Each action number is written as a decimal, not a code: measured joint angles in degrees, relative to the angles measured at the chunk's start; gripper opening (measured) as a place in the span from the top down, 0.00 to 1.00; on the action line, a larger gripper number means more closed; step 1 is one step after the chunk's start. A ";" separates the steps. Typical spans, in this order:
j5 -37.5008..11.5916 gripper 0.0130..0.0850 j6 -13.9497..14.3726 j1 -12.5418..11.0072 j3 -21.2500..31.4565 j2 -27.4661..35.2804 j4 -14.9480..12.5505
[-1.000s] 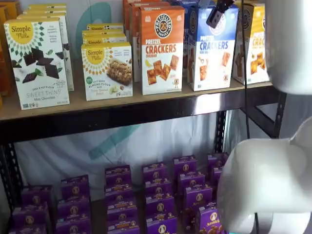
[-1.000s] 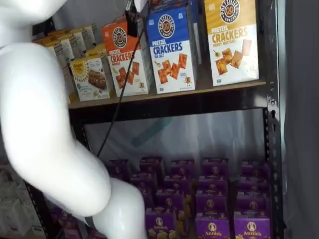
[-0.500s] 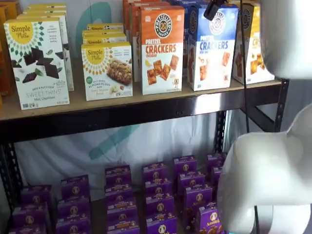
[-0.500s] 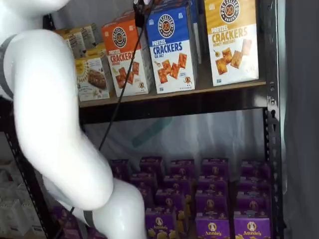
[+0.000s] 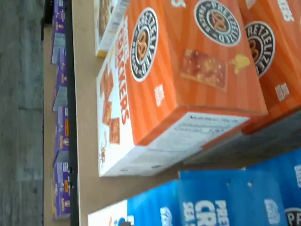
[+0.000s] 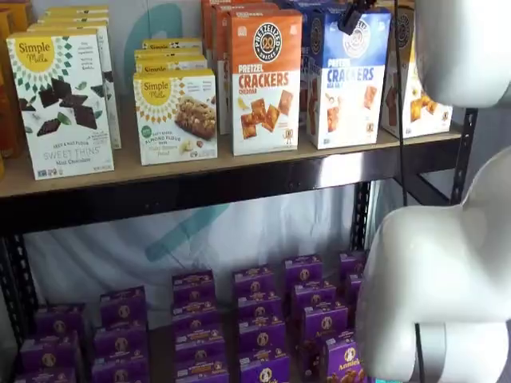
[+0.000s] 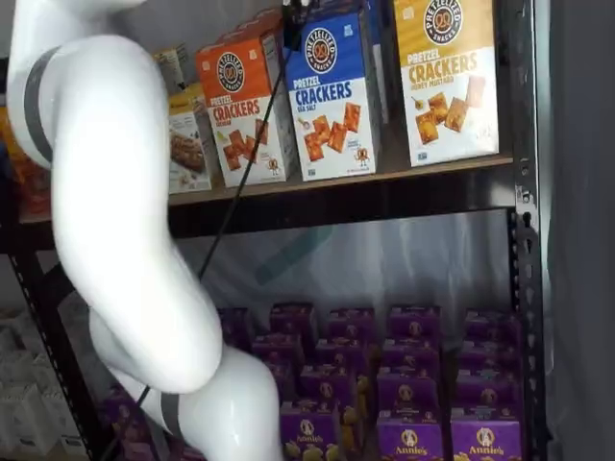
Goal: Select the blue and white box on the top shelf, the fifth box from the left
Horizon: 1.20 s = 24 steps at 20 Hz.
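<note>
The blue and white box (image 6: 347,76) stands upright at the front of the top shelf (image 6: 239,177), right of an orange cheddar box (image 6: 265,80); both shelf views show it (image 7: 332,96). In a shelf view my gripper (image 6: 352,16) appears only as a short black piece hanging from above, in front of the box's upper edge. It shows the same way at the box's top left corner (image 7: 293,12). It holds nothing and its jaws stand wide open. The wrist view looks down on the orange box (image 5: 188,70), with blue box tops (image 5: 211,197) beside it.
Yellow-topped cracker boxes (image 7: 447,77) stand right of the blue one. Simple Mills boxes (image 6: 176,116) fill the shelf's left part. Small purple boxes (image 6: 263,319) crowd the lower level. My white arm (image 7: 125,221) covers the left of a shelf view and the right edge (image 6: 447,279) of a shelf view.
The black gripper piece has moved up and to the right, onto the blue box's top corner. The white arm has swung further across the left boxes. No box has moved.
</note>
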 joint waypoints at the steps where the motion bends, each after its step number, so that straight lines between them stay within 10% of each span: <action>1: -0.26 0.00 -0.22 -0.08 -0.06 0.32 -0.02; 11: -1.98 0.00 -1.42 0.03 -0.90 2.68 -1.37; 24: 7.39 0.00 -0.17 2.67 -6.90 6.29 -9.09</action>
